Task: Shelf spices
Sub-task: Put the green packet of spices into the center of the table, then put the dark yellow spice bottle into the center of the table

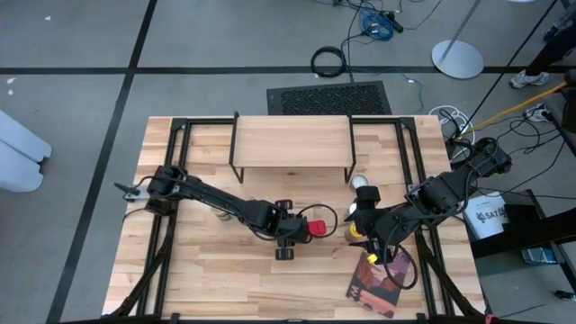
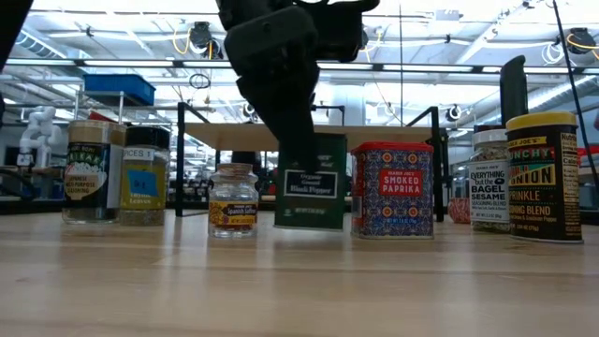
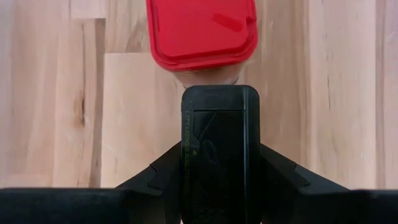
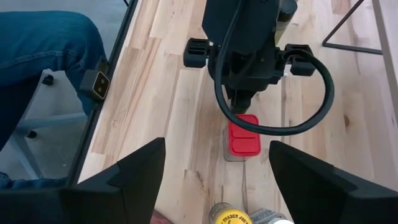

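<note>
My left gripper (image 1: 290, 230) stands mid-table, pointing down, shut on a green black-pepper tin (image 2: 312, 192) with a black top (image 3: 221, 124). Just beyond it stands the red-topped smoked paprika tin (image 1: 318, 228) (image 3: 202, 28). My right gripper (image 4: 227, 180) is open and hovers to the right, over a yellow-topped jar (image 4: 229, 215) beside a white-topped jar (image 1: 360, 183). The low view also shows a small saffron jar (image 2: 232, 199), two jars at the left (image 2: 89, 173), and a sesame jar (image 2: 491, 178) beside the yellow-topped onion jar (image 2: 543, 178). The shelf (image 1: 292, 142) stands on its black legs toward the far edge. My left gripper pinches the pepper tin at its black top end (image 3: 221, 106), with one finger (image 3: 163, 177) on each of two opposite sides. It comes from above, pointing down. The tin stays upright; whether its base rests on the table or is just off it, I cannot tell.
A reddish picture-covered book (image 1: 378, 281) lies on the table near the near right edge, below my right arm. The paprika tin stands close beside the held tin. Bare planks lie at the near left, and there is room between the shelf's legs.
</note>
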